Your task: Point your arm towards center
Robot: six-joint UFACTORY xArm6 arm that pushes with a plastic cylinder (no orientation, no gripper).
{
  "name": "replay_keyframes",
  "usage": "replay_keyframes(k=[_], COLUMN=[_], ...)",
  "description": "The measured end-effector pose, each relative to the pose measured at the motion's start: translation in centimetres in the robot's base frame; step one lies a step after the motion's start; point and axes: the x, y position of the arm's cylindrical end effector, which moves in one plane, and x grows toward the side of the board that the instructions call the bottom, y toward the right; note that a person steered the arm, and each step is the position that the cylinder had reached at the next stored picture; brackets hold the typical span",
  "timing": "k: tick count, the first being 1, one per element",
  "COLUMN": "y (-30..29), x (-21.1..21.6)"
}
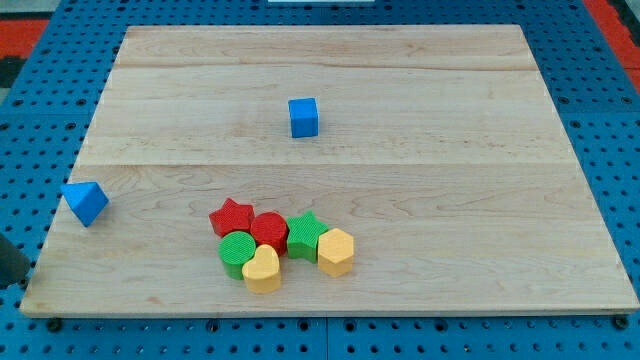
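My tip [14, 284] shows as a dark rod at the view's left edge, just off the board's bottom-left corner and below-left of a blue triangular block [86, 202]. A blue cube [304, 117] sits alone above the board's middle. A tight cluster lies at the bottom centre: a red star [232, 217], a red round block [268, 231], a green star [305, 235], a green cylinder [238, 254], a yellow heart [262, 270] and a yellow hexagon [336, 251]. My tip touches no block.
The wooden board [450, 180] lies on a blue perforated table [30, 120]. The blue triangular block sits at the board's left edge.
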Motion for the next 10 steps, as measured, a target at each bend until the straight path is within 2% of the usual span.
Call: replay_keyframes(k=[3, 4, 5, 6, 8, 9, 10], y=[1.6, 8.5, 6.9, 1.5, 1.5, 3.7, 14.0], x=[-10.3, -10.7, -10.7, -11.5, -13.1, -13.1, -13.8])
